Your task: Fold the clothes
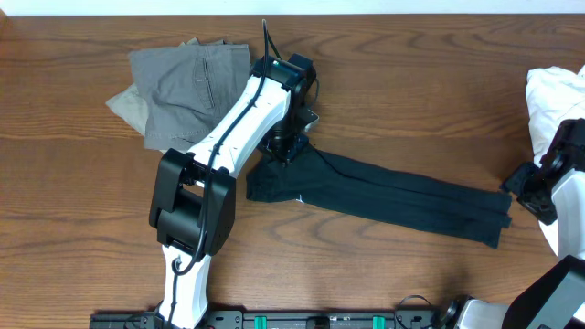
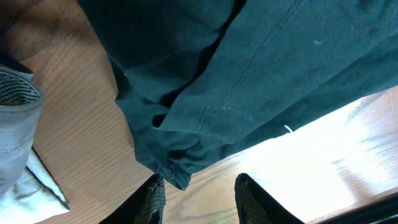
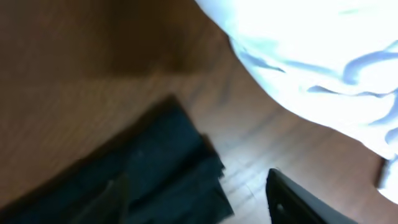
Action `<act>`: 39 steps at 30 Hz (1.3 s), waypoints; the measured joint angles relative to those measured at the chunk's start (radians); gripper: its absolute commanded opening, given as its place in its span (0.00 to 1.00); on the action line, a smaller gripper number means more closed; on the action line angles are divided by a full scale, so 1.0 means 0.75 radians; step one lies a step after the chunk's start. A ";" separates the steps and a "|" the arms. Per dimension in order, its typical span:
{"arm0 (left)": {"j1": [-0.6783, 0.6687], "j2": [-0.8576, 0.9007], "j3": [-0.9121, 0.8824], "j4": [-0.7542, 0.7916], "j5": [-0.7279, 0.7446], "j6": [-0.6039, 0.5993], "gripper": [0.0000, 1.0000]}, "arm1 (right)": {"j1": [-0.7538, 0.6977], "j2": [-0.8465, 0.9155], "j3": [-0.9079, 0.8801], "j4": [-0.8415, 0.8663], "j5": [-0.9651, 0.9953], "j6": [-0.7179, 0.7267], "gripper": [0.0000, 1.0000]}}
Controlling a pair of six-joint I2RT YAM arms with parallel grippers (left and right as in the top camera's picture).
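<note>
Left gripper first: its two fingers stood a moderate way apart with only bare table showing in the gap, so it wasn't gripping anything. Just above the tips in the wrist view sat a bunched corner of the black T-shirt, close to one fingertip but not between the two.

From overhead, the left arm reached across to the shirt's left end. The shirt itself was gathered into a long narrow strip, lying slantwise over the middle of the table and running down towards the right.

The right gripper sat just beside the strip's far end, not on it as far as I could see. Its wrist view was pretty blurry and showed only one finger, with the shirt end off to the side, so honestly I couldn't tell how wide that one was.

Further out: a heap of white cloth lay at the right edge behind that gripper, and the grey-green trousers were piled at the back left, apart from the shirt.
</note>
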 measured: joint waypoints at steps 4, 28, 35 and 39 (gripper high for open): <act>0.000 0.000 0.016 -0.001 -0.003 -0.015 0.40 | 0.000 0.000 -0.063 0.066 -0.036 0.005 0.75; 0.234 -0.568 0.112 0.099 -0.008 -0.251 0.86 | -0.275 0.008 -0.192 0.070 -0.468 -0.113 0.84; 0.232 -0.584 0.112 0.098 -0.007 -0.252 0.86 | -0.280 0.008 -0.193 0.042 -0.488 -0.131 0.86; 0.232 -0.584 0.112 0.098 -0.007 -0.252 0.87 | -0.280 0.008 -0.208 0.049 -0.490 -0.136 0.86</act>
